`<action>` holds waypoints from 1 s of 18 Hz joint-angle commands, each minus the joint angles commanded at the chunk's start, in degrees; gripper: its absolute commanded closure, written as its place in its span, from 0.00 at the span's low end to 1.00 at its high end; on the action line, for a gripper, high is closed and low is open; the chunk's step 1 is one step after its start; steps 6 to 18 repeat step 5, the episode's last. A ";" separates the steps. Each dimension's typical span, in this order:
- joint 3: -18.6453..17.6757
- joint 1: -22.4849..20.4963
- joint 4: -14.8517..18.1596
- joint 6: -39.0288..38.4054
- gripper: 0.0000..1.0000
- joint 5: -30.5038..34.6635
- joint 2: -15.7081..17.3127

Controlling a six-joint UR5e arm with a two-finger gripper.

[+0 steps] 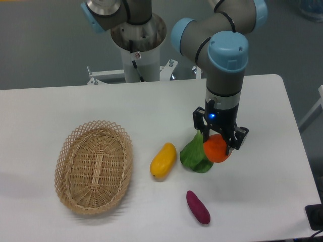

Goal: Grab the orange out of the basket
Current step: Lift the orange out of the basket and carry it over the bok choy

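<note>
The orange (217,150) is a small round bright fruit held between the black fingers of my gripper (219,148), which is shut on it at the right of the table, above the leafy green. The basket (94,166) is an oval tan wicker one lying at the left of the table with nothing inside it, well apart from the gripper. My arm comes down from above onto the orange.
A yellow-orange mango-like fruit (163,160) lies between basket and gripper. A green leafy vegetable (196,154) lies below the orange's left side. A purple sweet potato (198,206) lies near the front edge. The robot base (137,38) stands behind the table.
</note>
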State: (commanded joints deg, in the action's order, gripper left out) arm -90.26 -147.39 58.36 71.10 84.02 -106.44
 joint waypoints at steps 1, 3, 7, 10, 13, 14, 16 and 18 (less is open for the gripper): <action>0.00 0.00 0.00 0.00 0.49 -0.09 0.00; 0.09 0.00 0.00 0.00 0.49 -0.53 0.00; 0.09 0.00 0.00 0.00 0.49 -0.53 0.00; 0.09 0.00 0.00 0.00 0.49 -0.53 0.00; 0.09 0.00 0.00 0.00 0.49 -0.53 0.00; 0.09 0.00 0.00 0.00 0.49 -0.53 0.00; 0.09 0.00 0.00 0.00 0.49 -0.53 0.00; 0.09 0.00 0.00 0.00 0.49 -0.53 0.00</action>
